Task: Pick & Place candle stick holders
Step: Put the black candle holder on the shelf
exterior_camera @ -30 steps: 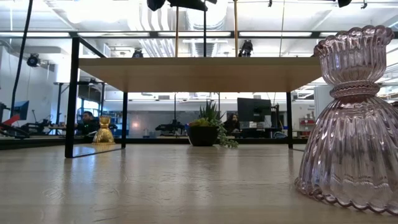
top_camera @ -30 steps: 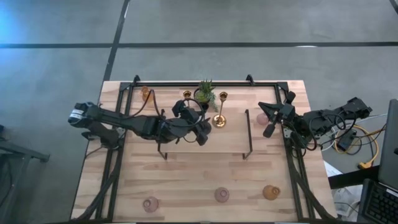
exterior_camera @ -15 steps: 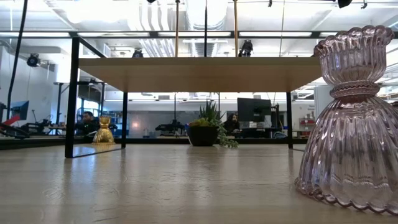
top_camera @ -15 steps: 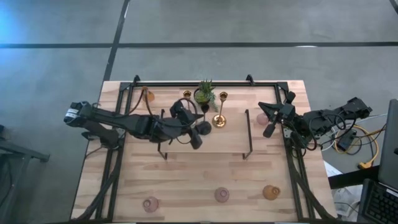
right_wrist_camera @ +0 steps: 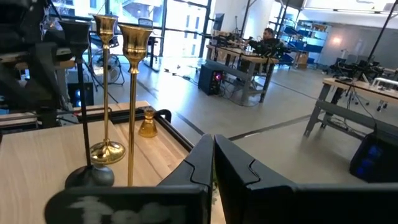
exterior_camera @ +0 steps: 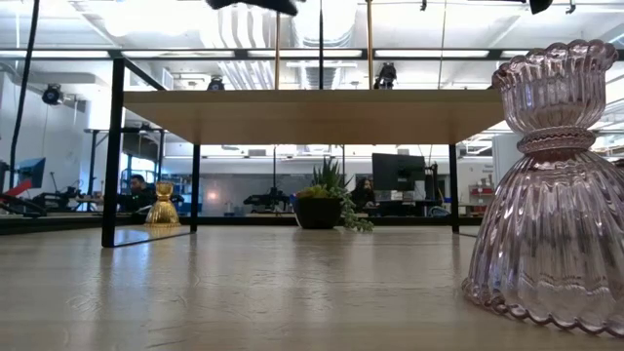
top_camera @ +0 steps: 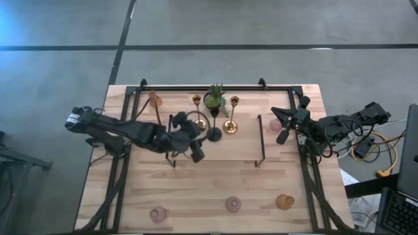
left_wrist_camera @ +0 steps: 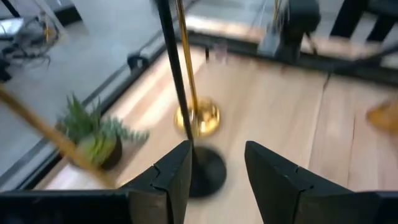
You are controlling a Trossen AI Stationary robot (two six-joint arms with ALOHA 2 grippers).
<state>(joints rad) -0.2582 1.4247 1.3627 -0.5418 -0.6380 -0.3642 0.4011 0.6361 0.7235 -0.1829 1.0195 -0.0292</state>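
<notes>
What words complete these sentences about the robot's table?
1. The left gripper is ___, with the black candle stick holder standing free just beyond it.
2. The right gripper, waiting at the table's right side, is ___.
3. The squat glass holder closest in the low view is ___ in colour.

Missing words: open; shut; pink.

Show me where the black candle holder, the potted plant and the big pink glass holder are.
black candle holder [left_wrist_camera: 205, 171], left wrist view, on its round base
potted plant [top_camera: 215, 98], high view, on its leaves
pink glass holder [exterior_camera: 546, 224], low view, on its ribbed body
</notes>
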